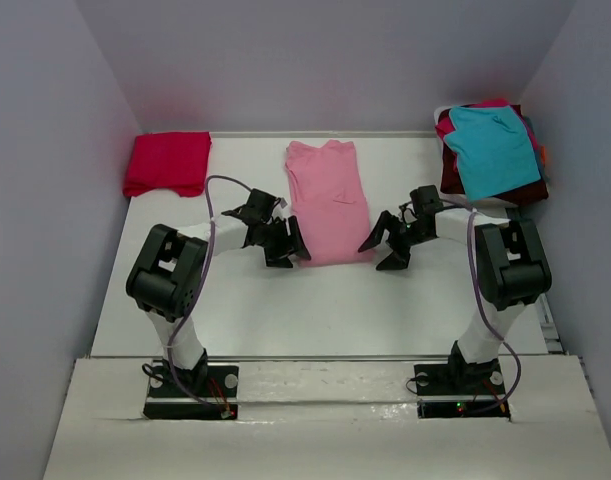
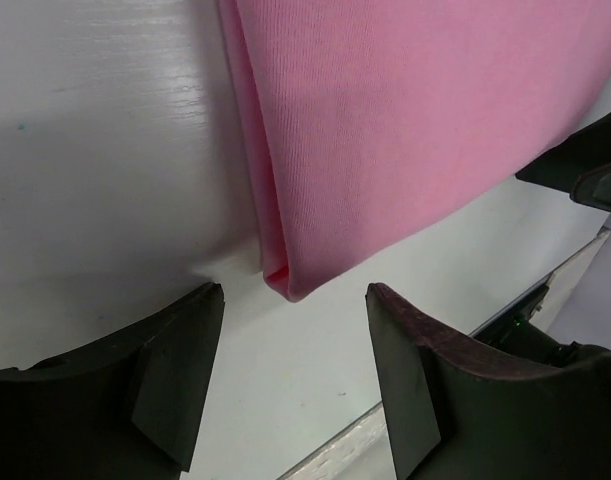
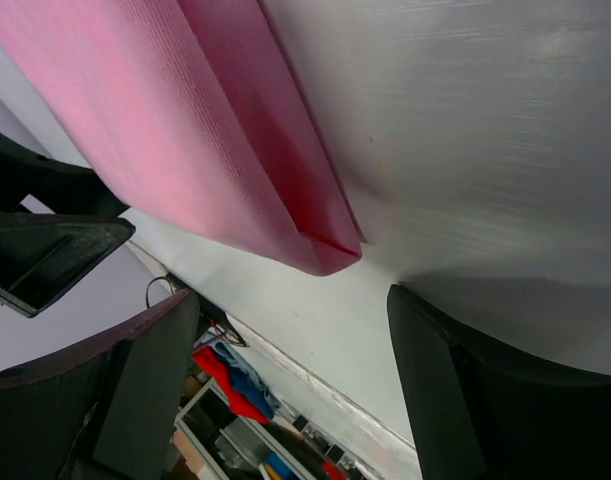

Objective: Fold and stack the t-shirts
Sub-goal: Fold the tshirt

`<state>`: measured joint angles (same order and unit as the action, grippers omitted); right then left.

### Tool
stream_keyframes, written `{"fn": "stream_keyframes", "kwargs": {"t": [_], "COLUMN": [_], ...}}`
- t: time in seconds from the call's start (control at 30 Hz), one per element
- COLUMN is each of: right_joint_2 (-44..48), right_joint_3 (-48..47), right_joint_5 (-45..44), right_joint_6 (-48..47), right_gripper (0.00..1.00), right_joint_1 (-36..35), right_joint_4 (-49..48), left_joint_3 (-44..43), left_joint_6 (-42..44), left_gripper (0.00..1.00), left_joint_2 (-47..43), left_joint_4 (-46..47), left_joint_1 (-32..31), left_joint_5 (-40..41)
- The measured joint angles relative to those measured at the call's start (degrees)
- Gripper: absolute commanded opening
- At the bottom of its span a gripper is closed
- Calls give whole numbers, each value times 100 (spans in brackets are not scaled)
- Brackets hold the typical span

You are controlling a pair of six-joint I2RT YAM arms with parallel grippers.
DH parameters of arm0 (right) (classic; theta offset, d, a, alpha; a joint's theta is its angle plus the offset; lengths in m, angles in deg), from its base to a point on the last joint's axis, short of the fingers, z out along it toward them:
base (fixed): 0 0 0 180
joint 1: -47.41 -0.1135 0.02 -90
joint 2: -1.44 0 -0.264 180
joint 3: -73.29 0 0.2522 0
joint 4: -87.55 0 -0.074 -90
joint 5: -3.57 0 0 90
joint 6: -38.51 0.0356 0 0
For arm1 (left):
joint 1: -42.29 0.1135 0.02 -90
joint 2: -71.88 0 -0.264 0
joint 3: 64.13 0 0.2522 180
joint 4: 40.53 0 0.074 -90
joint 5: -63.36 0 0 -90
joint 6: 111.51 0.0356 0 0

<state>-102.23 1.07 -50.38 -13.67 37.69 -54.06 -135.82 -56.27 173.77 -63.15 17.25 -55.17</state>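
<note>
Nearest the lens, in the left wrist view: dark fingers of the left gripper, spread wide, pinching nothing, with the near left corner of the pink tee just ahead of the gap. Same in the right wrist view: right gripper spread, empty, facing the tee's other near corner.

From above, lies mid-frame on the table as a long narrow strip with no sleeve showing, collar toward the top edge, flanked at its lower end by both grippers, one just beside each corner. Upper left: red tee, folded square, well apart. Upper right: teal tee draped over a maroon tee, unfolded.

Judged as mid-fold: lengthwise fold done, crosswise fold not yet begun. Next, probably: lower onto both near corners, pinch all layers at once, lift evenly, carry toward the collar, lay down edge on edge. Calls for matched timing on both sides, to avoid twisting the strip or shedding a layer. After that, likely onto the red tee.
</note>
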Motion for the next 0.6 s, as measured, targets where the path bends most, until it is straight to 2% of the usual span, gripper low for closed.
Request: {"fn": "stream_keyframes", "kwargs": {"t": [0.1, 0.6], "right_joint_2": [0, 0], "right_joint_3": [129, 496], "right_joint_5": [136, 498], "right_joint_6": [107, 557], "right_gripper": [78, 78], "right_joint_1": [2, 2], "right_joint_4": [-234, -986], "left_joint_3": [50, 564], "left_joint_6": [-74, -581], "left_gripper": [71, 71], "left_joint_2": [44, 48], "left_joint_4": [107, 931], "left_joint_1": [0, 0], "left_joint_5": [-114, -822]}}
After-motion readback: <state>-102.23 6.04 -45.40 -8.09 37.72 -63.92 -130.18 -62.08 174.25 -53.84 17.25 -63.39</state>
